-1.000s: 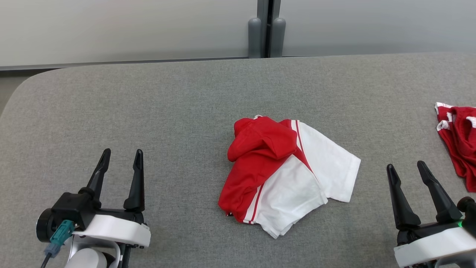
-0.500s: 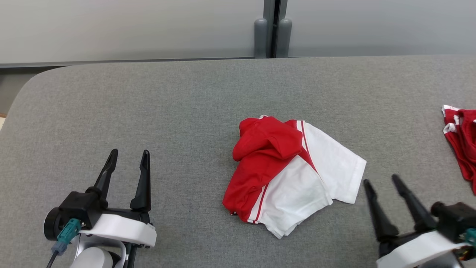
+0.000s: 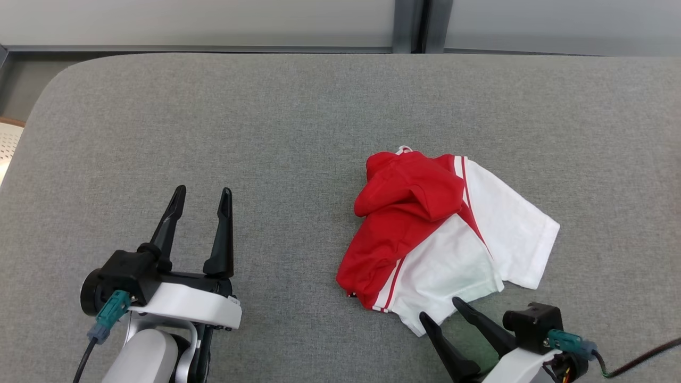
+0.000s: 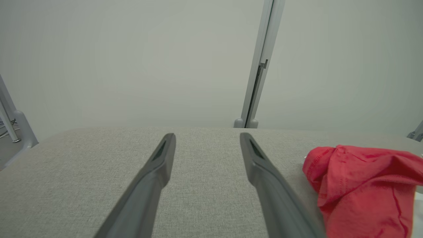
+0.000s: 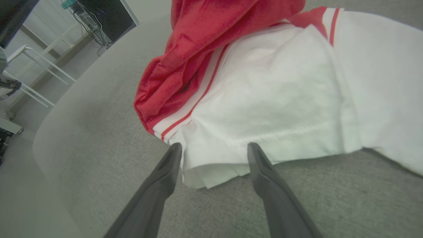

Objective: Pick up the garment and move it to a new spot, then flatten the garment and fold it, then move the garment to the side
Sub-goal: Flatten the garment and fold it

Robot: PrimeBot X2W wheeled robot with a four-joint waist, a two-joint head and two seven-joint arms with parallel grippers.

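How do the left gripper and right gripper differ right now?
The left gripper hovers over the table, apart from the garment; the right gripper is at the garment's near white corner, jaws flanking its hem. The left gripper points roughly straight up the head view; the right gripper leans left. Both are open and empty.

Looks like a lab or office test bay.
Grey felt-covered table with a rounded corner; pale partition panels and a grey post at 12 o'clock; right wrist view has loose cables, dark equipment and a white metal frame at 10 o'clock.
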